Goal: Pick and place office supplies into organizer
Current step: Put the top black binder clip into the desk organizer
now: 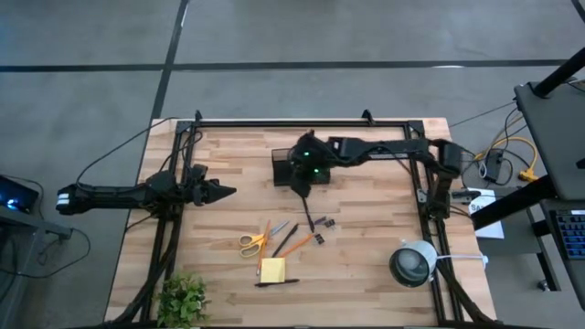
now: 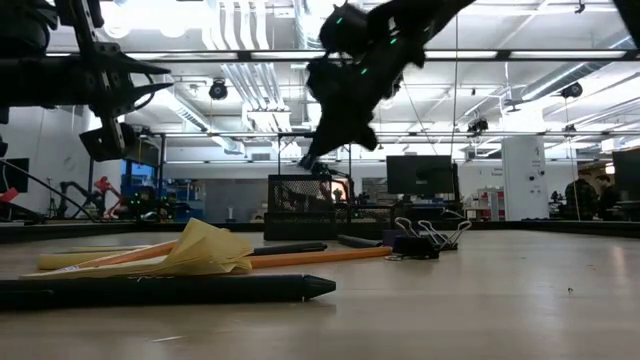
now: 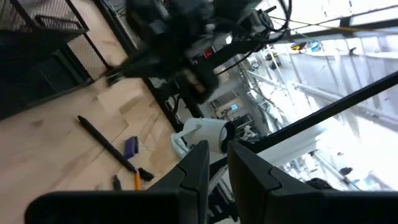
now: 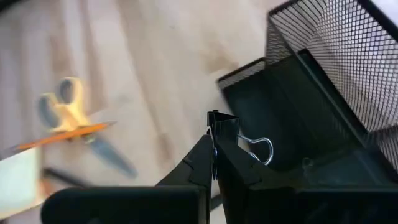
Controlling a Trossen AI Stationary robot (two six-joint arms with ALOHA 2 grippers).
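Right fingers [image 4: 214, 163] clamped on binder clip [image 4: 239, 140] above organizer [image 4: 298, 124]; left fingers [image 3: 214, 165] slightly open, empty.

Black pen [image 2: 165, 290], orange pencil [image 2: 300, 259], binder clips [image 2: 430, 236] on table [image 2: 480, 300]; organizer [image 2: 305, 208] behind.

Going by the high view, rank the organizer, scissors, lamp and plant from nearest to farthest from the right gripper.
From the right gripper:
1. Organizer, right beside it.
2. Scissors, toward the table's front.
3. Lamp, front right corner.
4. Plant, front left corner.
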